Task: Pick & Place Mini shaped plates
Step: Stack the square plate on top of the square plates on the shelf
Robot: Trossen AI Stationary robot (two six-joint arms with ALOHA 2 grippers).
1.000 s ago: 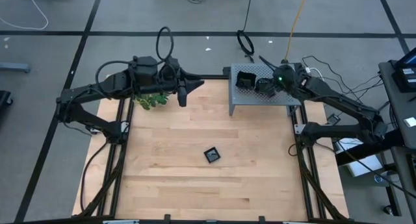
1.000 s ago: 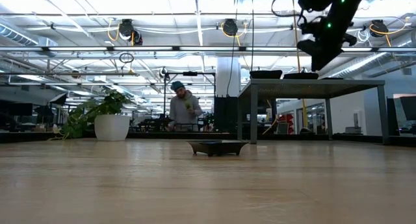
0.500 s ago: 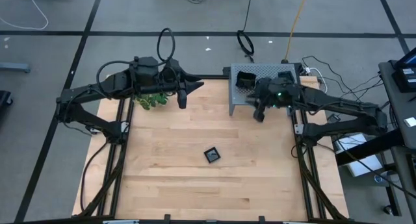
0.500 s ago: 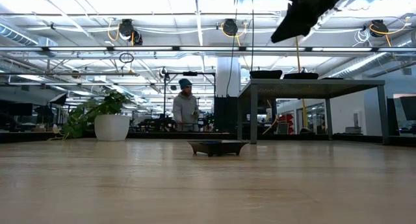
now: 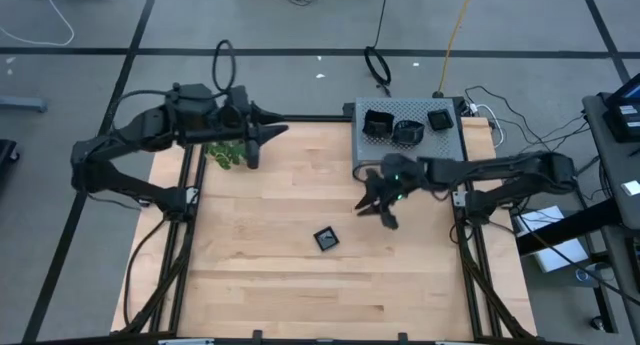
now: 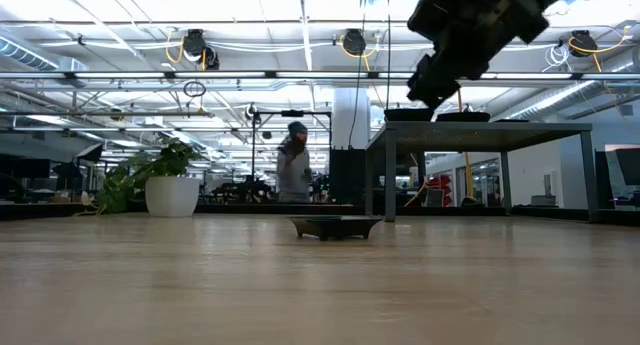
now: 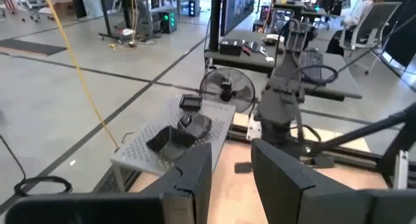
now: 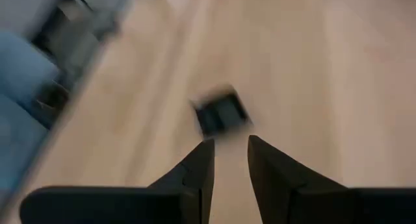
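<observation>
One mini shaped plate (image 5: 326,239), small, square and black, lies alone on the bare wood a little below the centre of the high view; three more plates (image 5: 405,125) sit on the grey perforated box (image 5: 365,150) at the upper right. The right pincer (image 5: 385,213) hangs above the worktop (image 5: 260,285) between the box and the lone plate, well clear of it, its fingers (image 8: 195,169) apart with a narrow gap and nothing between them. The left pincer (image 5: 252,155) waits at the upper left by the green sprig (image 5: 225,157), also parted and empty. The plate is shallow and glossy, so a descent slightly off its rim could push it across the wood or let it slip out; the narrow gap leaves little margin.
</observation>
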